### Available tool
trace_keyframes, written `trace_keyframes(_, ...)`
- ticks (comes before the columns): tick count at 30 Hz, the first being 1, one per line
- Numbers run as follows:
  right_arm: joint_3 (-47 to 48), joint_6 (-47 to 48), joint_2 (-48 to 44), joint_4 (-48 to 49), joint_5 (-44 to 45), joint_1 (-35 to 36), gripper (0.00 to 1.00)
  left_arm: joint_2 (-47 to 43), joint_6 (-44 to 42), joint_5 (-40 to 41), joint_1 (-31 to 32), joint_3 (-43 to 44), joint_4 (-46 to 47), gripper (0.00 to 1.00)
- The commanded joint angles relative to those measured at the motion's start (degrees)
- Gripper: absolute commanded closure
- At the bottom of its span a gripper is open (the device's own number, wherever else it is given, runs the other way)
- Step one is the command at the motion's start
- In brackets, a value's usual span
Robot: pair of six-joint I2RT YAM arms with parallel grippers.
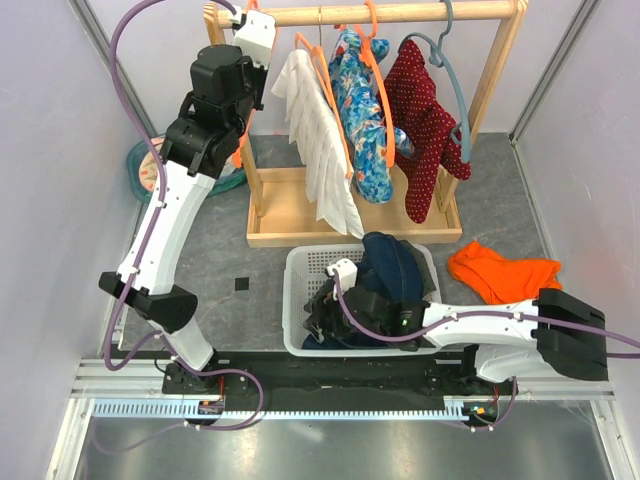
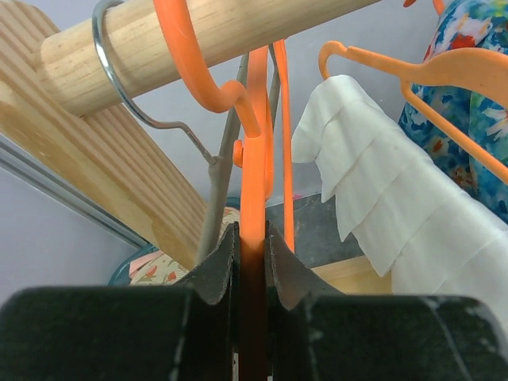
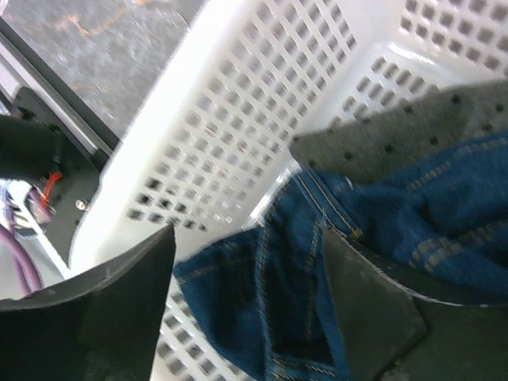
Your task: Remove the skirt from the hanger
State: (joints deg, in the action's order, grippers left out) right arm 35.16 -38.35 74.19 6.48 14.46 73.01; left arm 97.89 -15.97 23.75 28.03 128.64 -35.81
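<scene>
The dark blue denim skirt lies bunched in the white basket, off any hanger. In the right wrist view its seamed fabric lies against the basket's wall between my right gripper's open fingers, which do not grip it. From above, that gripper sits low in the basket's near left corner. My left gripper is shut on the bare orange hanger, whose hook sits over the wooden rod. From above, the left gripper is at the rack's top left.
A grey wire hanger hangs beside the held one. The rack carries a white garment, a blue floral one and a red dotted one. An orange cloth lies right of the basket. A grey dotted garment lies under the skirt.
</scene>
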Motion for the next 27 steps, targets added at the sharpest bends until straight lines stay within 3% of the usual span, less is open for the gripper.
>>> trace_keyframes(1, 5.6, 1.7, 2.4, -1.0, 0.8, 0.2, 0.17, -0.9, -2.6, 2.4, -0.2, 1.7, 3.2, 0.90)
trace_keyframes(3, 6.8, 2.1, 2.5, -1.3, 0.0, 0.2, 0.16, -1.5, -2.8, 2.2, -0.2, 0.9, 3.2, 0.88)
trace_keyframes(5, 8.7, 2.7, 1.6, -2.4, 0.0, 0.2, 0.16, -2.9, -2.6, 1.7, -0.2, 0.4, 3.2, 0.73)
trace_keyframes(7, 11.3, 4.0, -0.4, -5.1, 0.8, 0.2, 0.16, -4.8, -2.1, 1.0, 0.0, -0.7, 3.1, 0.46)
trace_keyframes(13, 20.8, 7.1, -5.5, -18.2, 6.0, 0.3, 0.14, -9.5, 0.4, -2.5, 0.9, -2.4, 1.6, 0.18)
trace_keyframes(18, 24.8, 7.2, -12.7, -31.1, 17.3, -0.1, 0.11, -13.7, 1.5, -4.1, 3.7, -1.3, 1.2, 0.13)
trace_keyframes(23, 17.1, -5.2, -25.3, -39.1, 34.2, -1.6, 0.11, -13.8, 1.3, -6.3, 8.7, 0.8, 0.7, 0.18)
trace_keyframes(27, 9.6, -16.7, -32.3, -47.3, 41.3, -2.3, 0.15, -10.0, 0.3, -4.5, 14.3, -0.5, 0.4, 0.18)
